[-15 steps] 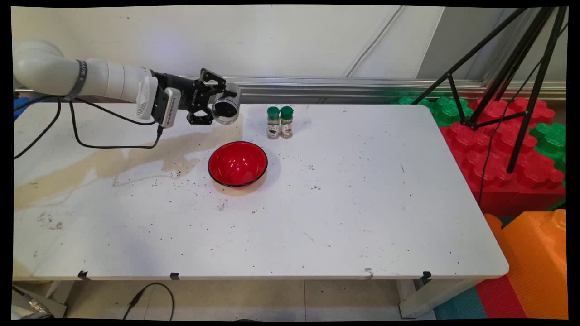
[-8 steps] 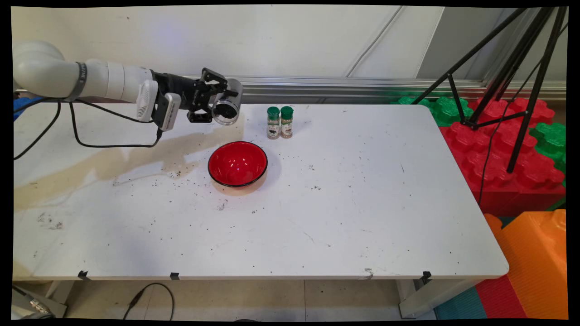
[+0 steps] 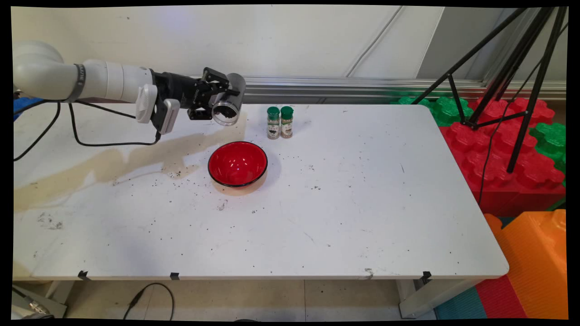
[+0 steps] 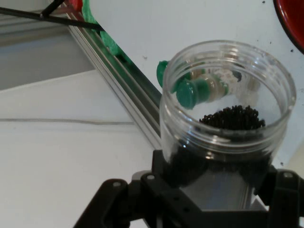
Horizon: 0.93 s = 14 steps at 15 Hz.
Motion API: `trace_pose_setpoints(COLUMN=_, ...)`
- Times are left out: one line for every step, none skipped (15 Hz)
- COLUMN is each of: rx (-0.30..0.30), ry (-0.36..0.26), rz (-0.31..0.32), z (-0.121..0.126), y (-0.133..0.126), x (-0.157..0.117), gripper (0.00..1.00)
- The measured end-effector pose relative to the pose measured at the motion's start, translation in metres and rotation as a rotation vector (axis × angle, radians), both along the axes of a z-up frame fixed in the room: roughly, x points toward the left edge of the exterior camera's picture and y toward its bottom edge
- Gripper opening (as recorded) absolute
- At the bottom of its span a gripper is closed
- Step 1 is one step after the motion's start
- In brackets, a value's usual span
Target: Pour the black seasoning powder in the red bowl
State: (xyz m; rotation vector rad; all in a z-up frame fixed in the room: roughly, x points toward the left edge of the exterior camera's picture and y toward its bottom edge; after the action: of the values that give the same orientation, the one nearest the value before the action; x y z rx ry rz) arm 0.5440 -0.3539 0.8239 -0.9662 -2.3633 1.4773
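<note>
My gripper [image 3: 223, 100] is shut on a clear open jar [image 3: 228, 105] holding small black grains, and carries it tipped on its side in the air above the table's far left part. In the hand view the jar [image 4: 225, 118] fills much of the right half, its mouth toward the camera, with the black grains [image 4: 232, 118] lying against the lower wall. A red bowl [image 3: 237, 164] with a black rim stands on the table below and slightly right of the jar; only its edge [image 4: 290, 23] shows in the hand view. Two green-capped spice bottles [image 3: 280, 122] stand side by side behind the bowl.
The white table [image 3: 362, 203] bears a long tan shadow [image 3: 113, 163] on its left part and scattered black grains round the bowl. A black tripod [image 3: 512, 81] and red, green and orange foam blocks [image 3: 521, 154] stand off the right end.
The gripper with the jar has shifted slightly right and up, and the jar has tilted further, its mouth turning more downward toward the bowl side.
</note>
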Motion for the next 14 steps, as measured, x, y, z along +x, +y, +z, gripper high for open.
trace_pose_setpoints(rx=-0.012, ry=-0.011, rz=-0.009, z=0.0004, y=0.0005, x=-0.0006, gripper=0.00)
trace_pose_setpoints(rx=-0.022, ry=-0.020, rz=-0.016, z=0.0008, y=0.0009, x=-0.0011, gripper=0.00)
trace_pose_setpoints(rx=-0.034, ry=-0.031, rz=-0.023, z=0.0010, y=0.0014, x=-0.0016, gripper=0.00)
trace_pose_setpoints(rx=-0.043, ry=-0.039, rz=-0.030, z=0.0013, y=0.0018, x=-0.0020, gripper=0.00)
trace_pose_setpoints(rx=-0.054, ry=-0.049, rz=-0.037, z=0.0014, y=0.0023, x=-0.0024, gripper=0.00)
trace_pose_setpoints(rx=-0.065, ry=-0.059, rz=-0.045, z=0.0016, y=0.0028, x=-0.0028, gripper=0.00)
trace_pose_setpoints(rx=-0.075, ry=-0.068, rz=-0.052, z=0.0018, y=0.0032, x=-0.0032, gripper=0.00)
trace_pose_setpoints(rx=-0.082, ry=-0.073, rz=-0.056, z=0.0019, y=0.0034, x=-0.0035, gripper=0.00)
trace_pose_setpoints(rx=-0.091, ry=-0.082, rz=-0.063, z=0.0021, y=0.0038, x=-0.0039, gripper=0.00)
trace_pose_setpoints(rx=-0.103, ry=-0.090, rz=-0.071, z=0.0023, y=0.0042, x=-0.0045, gripper=0.00)
trace_pose_setpoints(rx=-0.113, ry=-0.099, rz=-0.079, z=0.0024, y=0.0047, x=-0.0052, gripper=0.00)
trace_pose_setpoints(rx=-0.123, ry=-0.106, rz=-0.086, z=0.0026, y=0.0051, x=-0.0057, gripper=0.00)
trace_pose_setpoints(rx=-0.133, ry=-0.114, rz=-0.094, z=0.0028, y=0.0057, x=-0.0065, gripper=0.00)
trace_pose_setpoints(rx=-0.144, ry=-0.121, rz=-0.103, z=0.0029, y=0.0064, x=-0.0072, gripper=0.00)
